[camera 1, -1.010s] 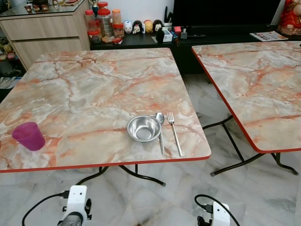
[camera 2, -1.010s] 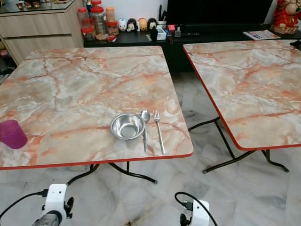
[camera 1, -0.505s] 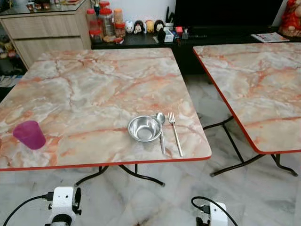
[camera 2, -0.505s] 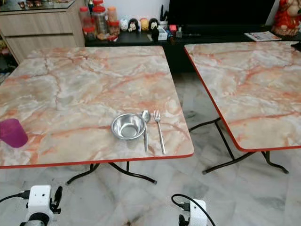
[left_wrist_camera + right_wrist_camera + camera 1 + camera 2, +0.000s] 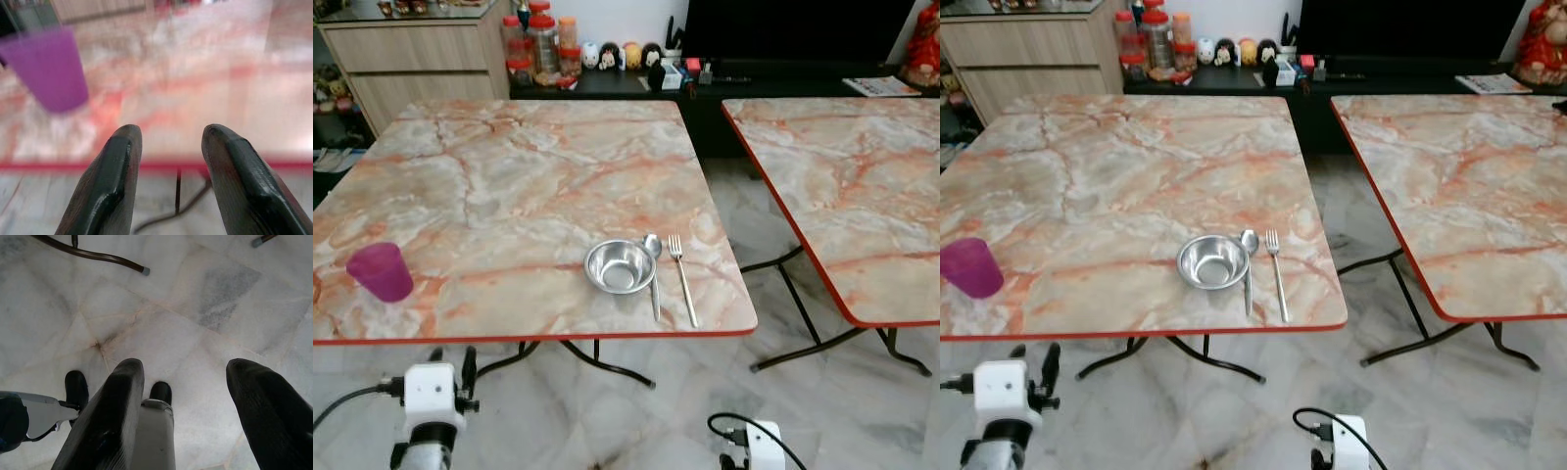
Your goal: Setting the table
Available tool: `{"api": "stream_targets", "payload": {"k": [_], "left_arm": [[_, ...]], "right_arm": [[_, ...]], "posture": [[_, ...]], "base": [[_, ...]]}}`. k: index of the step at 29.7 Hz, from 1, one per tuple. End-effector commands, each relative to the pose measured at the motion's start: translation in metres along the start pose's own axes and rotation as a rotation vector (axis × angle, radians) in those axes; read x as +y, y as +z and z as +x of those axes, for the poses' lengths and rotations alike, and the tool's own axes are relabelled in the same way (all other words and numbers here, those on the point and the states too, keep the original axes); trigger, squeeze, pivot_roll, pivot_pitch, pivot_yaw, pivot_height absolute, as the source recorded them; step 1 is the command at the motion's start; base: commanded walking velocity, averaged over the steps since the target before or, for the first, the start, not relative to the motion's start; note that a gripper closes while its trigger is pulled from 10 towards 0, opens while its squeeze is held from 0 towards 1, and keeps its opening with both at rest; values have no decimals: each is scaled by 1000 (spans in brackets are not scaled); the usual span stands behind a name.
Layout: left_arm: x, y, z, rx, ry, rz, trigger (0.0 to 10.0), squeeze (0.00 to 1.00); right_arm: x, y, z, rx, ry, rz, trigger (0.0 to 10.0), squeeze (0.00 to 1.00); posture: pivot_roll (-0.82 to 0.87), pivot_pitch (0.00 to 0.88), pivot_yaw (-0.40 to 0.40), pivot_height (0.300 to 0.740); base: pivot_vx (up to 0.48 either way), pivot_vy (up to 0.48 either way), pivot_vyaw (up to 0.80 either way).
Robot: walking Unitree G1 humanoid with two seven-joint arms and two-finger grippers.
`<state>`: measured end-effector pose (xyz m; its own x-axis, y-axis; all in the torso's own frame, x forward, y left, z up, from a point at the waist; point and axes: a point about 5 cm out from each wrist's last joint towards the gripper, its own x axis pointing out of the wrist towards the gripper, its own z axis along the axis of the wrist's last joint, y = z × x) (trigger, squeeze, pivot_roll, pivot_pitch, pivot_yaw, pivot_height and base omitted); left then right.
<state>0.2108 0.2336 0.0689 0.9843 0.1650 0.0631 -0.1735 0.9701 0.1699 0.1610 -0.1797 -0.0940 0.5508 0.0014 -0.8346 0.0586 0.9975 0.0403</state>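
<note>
While our left gripper (image 5: 168,147) is hovering with jaws apart, facing the bare table right of the purple cup (image 5: 49,68), our right gripper (image 5: 188,396) is hanging spread above the floor (image 5: 205,298).

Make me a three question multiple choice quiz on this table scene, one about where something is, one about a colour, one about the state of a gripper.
1. The spoon lies where?
A. between bowl and fork
B. inside the cup
C. on the floor

2. The cup is which colour?
A. green
B. purple
C. white

3. The left gripper is
A. shut on the cup
B. shut on the fork
C. open, holding nothing

Answers: A, the spoon lies just right of the bowl with the fork beyond; B, the cup is purple; C, its fingers stand apart with the table edge showing between them.
</note>
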Motion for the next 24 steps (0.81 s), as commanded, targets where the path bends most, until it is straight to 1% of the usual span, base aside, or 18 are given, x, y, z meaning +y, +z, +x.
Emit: {"api": "stream_targets", "payload": {"k": [1,2,4,5,6,7,8,9,12,14,15,17,20,21,22,23,24], "left_arm": [[-3,11,8,-24,-13,-7,10000,0],[-7,23,18,-56,-31,-21,10000,0],[-11,32,27,-76,-43,-45,10000,0],[-16,39,33,-85,-63,-67,10000,0],[-26,46,43,-97,-109,-98,10000,0],[-26,46,43,-97,-109,-98,10000,0],[-30,49,46,-97,-125,-109,10000,0],[-39,53,52,-100,-162,-131,10000,0],[-52,55,62,-94,-197,-181,10000,0],[-63,54,72,-72,-211,-229,10000,0],[-72,55,80,-57,-218,-265,10000,0],[-79,56,87,-41,-237,-288,10000,0],[-87,58,92,-26,-257,-296,10000,0],[-91,60,96,-25,-273,-335,10000,0],[-91,60,96,-25,-273,-335,10000,0],[-97,62,100,-14,-303,-352,10000,0],[-99,63,102,-10,-312,-356,10000,0]], "right_arm": [[1,1,0,-3,2,-7,10000,0],[0,1,0,-3,0,-3,10000,0],[0,1,0,-2,-3,0,10000,0],[0,1,0,-2,-5,5,10000,0],[-1,0,0,-1,-7,7,10000,0],[-1,0,0,-1,-7,7,10000,0],[-1,0,0,-1,-7,8,10000,0],[0,0,0,-2,-10,16,10000,0],[0,0,0,-4,-14,29,10000,0],[1,1,0,-15,-16,46,10000,0],[1,3,0,-27,-17,63,10000,0],[1,4,0,-32,-17,69,10000,0],[1,4,1,-31,-19,69,10000,0],[0,5,1,-31,-21,68,10000,0],[0,5,1,-31,-21,68,10000,0],[-1,6,1,-31,-26,72,10000,0],[-2,6,1,-31,-28,74,10000,0]], "posture": [[77,0,-38,740],[74,0,-36,740],[71,0,-35,740],[69,0,-33,740],[65,0,-30,740],[65,0,-30,740],[65,0,-30,740],[56,0,-24,740],[51,0,-21,740],[37,0,-16,740],[36,0,-16,740],[30,0,-16,740],[27,0,-17,740],[25,0,-18,740],[25,0,-18,740],[26,0,-18,740],[26,0,-18,740]], "base": [[0,0,0],[0,0,0],[0,0,0],[0,0,0],[0,0,0],[0,0,0],[0,0,0],[0,0,0],[0,0,0],[0,0,0],[0,0,0],[0,0,0],[0,0,0],[0,0,0],[0,0,0],[0,0,0],[0,0,0]]}}
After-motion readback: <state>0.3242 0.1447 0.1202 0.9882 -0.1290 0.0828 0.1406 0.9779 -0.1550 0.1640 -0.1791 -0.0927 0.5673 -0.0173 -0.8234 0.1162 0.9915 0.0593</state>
